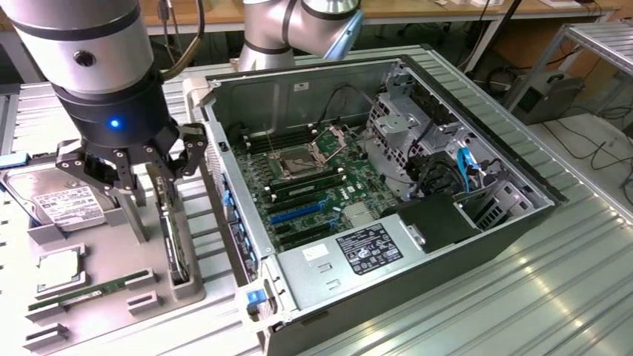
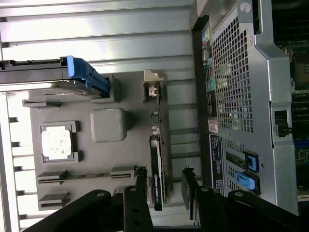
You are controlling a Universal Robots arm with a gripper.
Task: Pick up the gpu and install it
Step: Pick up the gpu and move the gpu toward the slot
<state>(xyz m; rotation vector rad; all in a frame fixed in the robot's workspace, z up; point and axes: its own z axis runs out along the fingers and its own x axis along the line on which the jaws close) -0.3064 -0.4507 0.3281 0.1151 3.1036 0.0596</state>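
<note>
The jaws are apart, one on either side of the thin flat black gpu card [image 2: 157, 174], which stands on edge in a grey slotted tray [image 2: 96, 154].

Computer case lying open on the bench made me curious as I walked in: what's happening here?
A robot arm's gripper is poised over the gpu, which stands on edge in a grey holder tray beside the open computer case. The gripper is open and straddles the card without gripping it. The card is not yet lifted or installed.
</note>
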